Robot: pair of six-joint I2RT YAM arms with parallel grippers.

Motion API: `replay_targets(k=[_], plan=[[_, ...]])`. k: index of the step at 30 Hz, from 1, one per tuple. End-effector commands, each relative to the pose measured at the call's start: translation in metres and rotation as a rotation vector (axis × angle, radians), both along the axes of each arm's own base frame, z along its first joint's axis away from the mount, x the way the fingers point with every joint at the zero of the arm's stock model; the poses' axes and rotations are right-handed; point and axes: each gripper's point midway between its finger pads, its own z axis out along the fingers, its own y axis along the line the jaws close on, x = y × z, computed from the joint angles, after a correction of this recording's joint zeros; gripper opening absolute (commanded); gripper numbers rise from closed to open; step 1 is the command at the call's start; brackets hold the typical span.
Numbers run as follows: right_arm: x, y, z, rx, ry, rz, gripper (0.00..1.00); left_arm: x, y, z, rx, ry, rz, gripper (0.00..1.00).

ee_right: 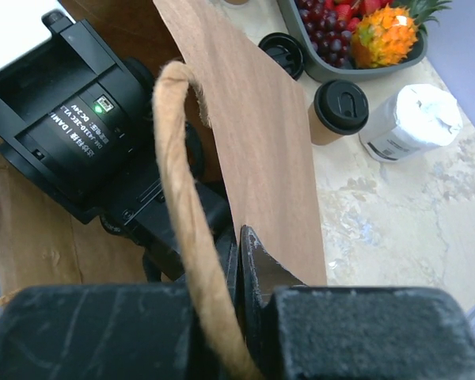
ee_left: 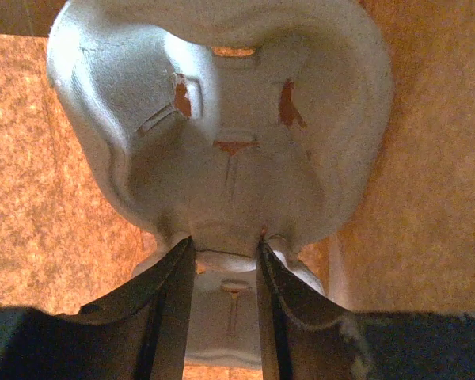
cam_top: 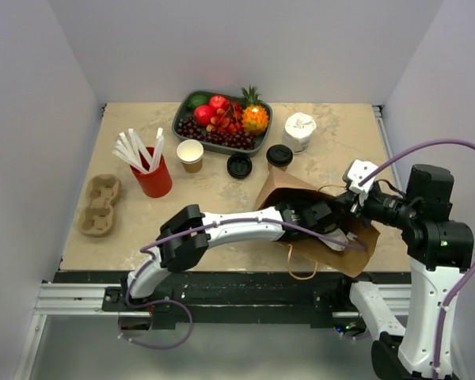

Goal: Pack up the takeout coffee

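Standing upper middle in the top view, the coffee is seen on the surface. The bag edge is pinched by the right gripper; a carrier is held by the left gripper.

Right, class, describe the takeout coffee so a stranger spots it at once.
Find the grey fruit tray at the back. Off its near right corner, beside the white roll, stands the takeout coffee. Unlike the open brown cup, it wears a black lid.
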Motion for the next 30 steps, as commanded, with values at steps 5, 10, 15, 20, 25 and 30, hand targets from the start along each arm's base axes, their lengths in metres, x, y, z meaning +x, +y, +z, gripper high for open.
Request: replay_targets(k=[5,10,15,20,25,30], plan=[[-0.023,0.012,-0.001,0.054,0.078,0.048,0.0,0.047,0.007,-0.002,-0.016,-0.168,0.104,0.0],[-0.02,0.007,-0.008,0.035,0.1,0.019,0.0,0.057,0.007,0.007,-0.016,-0.239,0.127,0.0],[-0.013,0.004,-0.012,0.034,0.138,-0.003,0.0,0.068,0.016,0.016,0.017,-0.33,0.178,0.0],[-0.007,0.004,-0.013,0.048,0.179,-0.013,0.0,0.073,0.023,0.026,0.027,-0.353,0.203,0.0],[-0.005,0.005,-0.011,0.055,0.185,-0.013,0.0,0.085,0.038,0.028,0.019,-0.332,0.256,0.0],[0.003,-0.008,-0.02,0.002,0.2,-0.081,0.0,0.094,0.052,0.04,-0.013,-0.342,0.323,0.0]])
